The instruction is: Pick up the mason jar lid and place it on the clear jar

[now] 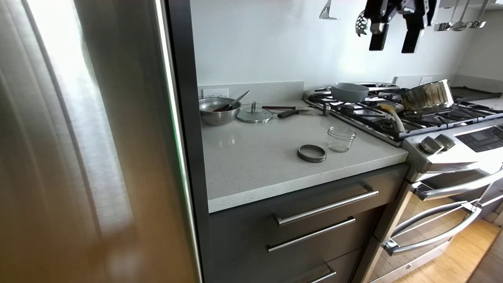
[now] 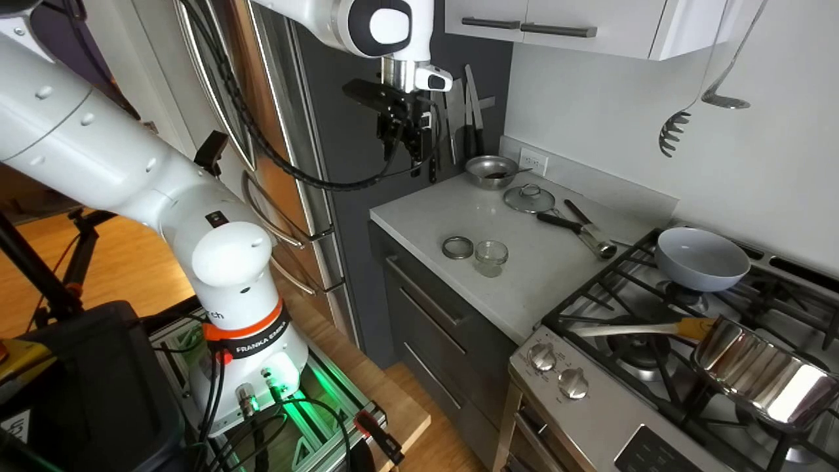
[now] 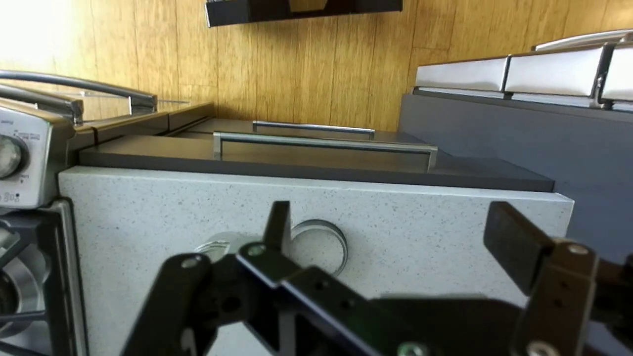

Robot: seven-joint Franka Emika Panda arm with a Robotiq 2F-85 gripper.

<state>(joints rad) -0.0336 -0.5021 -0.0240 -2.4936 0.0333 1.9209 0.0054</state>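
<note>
claw [image 1: 394,44]: we see it spread wide, fingers [image 3: 514,244] well apart and tips down, high above the counter [image 1: 255,161]
jar lid [image 1: 312,159]: grey, ring-like, flat on the counter near the front edge, roughly midway along it; in the wrist view we get it partly behind a finger
clear jar [image 1: 340,140]: small, glass, upright just beside the jar lid, on the side toward the stove [image 2: 590,419], also near the front edge; in the wrist view the claw hides much of it; whether it touches the jar lid, we can't tell
steel bowl [image 1: 214,119]: back corner of the counter nearest the fridge [image 1: 98,157]; we spot a utensil [image 1: 238,100] sticking out over the rim, type too unclear to name
pan lid [image 2: 521,204]: glass, handle up, next to the steel bowl, close to the back edge
tools [image 2: 558,221]: long, dark-handled, lying between the pan lid and the counter's stove-side edge, toward the back
grey bowl [image 2: 698,262]: on the stove, near the back corner nearest the counter
pot [image 2: 767,373]: shiny steel, tilted on the stove; we see a pale-handled tool [image 2: 623,330] with a yellow head lying beside it
drawers [image 1: 251,228]: dark, bar handles, under the counter's front edge
arm [image 2: 124,151]: white; in an exterior view we see it reach in from the fridge end, claw hanging from its wrist
</note>
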